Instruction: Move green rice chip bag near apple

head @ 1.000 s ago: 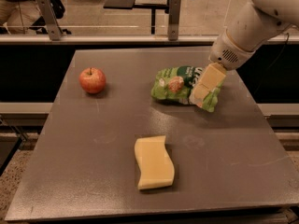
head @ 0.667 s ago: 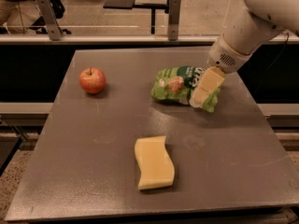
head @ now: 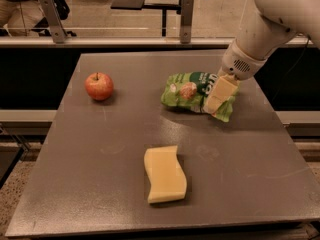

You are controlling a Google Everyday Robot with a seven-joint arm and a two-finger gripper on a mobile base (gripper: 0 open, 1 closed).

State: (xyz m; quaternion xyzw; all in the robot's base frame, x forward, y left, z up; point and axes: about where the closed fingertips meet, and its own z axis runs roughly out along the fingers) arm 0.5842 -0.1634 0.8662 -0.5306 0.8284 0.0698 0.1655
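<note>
The green rice chip bag point(head: 190, 90) lies crinkled on the grey table point(head: 100, 174), right of centre toward the back. The red apple point(head: 99, 86) stands upright at the back left, well apart from the bag. My gripper point(head: 218, 95) comes down from the white arm point(head: 265, 29) at the upper right and sits over the right end of the bag, in contact with it. It covers part of the bag's right end.
A pale yellow wavy sponge point(head: 164, 174) lies at the front centre of the table. Beyond the table's back edge runs a rail with metal posts point(head: 186, 14) and chairs on the floor behind. The table's right edge is close to the arm.
The upper arm has shifted slightly. The gripper stays at the right end of the bag, and the bag, apple and sponge have not visibly moved.
</note>
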